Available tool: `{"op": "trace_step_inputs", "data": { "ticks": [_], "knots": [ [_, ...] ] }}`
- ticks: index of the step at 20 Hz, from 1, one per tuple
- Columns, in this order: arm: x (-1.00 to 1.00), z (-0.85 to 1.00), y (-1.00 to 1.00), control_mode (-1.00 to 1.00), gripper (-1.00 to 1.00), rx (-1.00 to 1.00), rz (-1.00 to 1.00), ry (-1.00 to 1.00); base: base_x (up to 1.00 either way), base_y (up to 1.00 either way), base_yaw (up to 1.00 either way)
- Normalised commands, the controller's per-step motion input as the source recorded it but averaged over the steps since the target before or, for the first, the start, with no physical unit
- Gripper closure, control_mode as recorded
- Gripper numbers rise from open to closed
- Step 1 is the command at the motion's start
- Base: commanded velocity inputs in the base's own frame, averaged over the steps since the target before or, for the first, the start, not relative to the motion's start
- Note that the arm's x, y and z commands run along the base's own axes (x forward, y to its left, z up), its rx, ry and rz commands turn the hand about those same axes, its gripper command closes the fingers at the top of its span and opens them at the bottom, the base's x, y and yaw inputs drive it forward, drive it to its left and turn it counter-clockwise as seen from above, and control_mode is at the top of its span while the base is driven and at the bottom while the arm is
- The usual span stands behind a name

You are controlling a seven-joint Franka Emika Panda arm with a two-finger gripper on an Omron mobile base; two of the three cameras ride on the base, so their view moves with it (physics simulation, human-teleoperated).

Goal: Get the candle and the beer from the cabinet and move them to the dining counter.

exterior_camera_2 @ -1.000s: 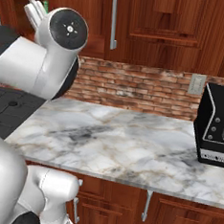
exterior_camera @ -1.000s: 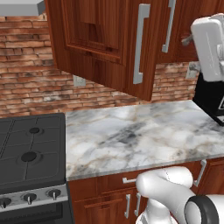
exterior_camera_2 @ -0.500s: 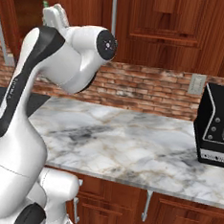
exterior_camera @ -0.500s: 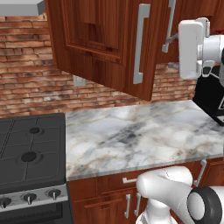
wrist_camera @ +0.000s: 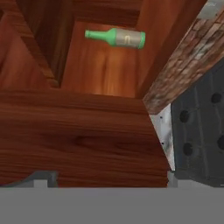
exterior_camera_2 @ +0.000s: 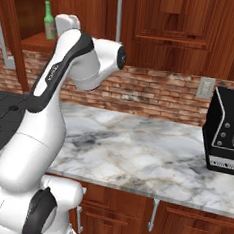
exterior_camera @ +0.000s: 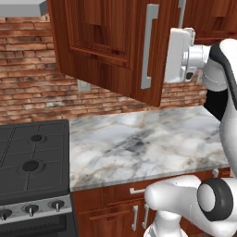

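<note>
The gripper (exterior_camera: 178, 55) has been swung up to the open cabinet (exterior_camera: 106, 51), jaws held wide and empty. The beer (exterior_camera_2: 48, 20) is seen standing inside the cabinet, so it can be reached next.

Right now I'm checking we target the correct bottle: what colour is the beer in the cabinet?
Green, with a pale label; the beer shows best in the hand view.
</note>
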Motion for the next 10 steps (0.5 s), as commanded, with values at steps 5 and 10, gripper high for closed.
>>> {"op": "trace_step_inputs", "data": {
  "ticks": [5, 10],
  "knots": [
    [0.46, -0.12, 0.43, -1.0, -1.0, 0.0, 0.21, 0.0, 0.0, 0.0, 0.0],
    [0.42, -0.03, 0.33, -1.0, -1.0, 0.0, 0.22, 0.0, 0.0, 0.0, 0.0]
  ]
}}
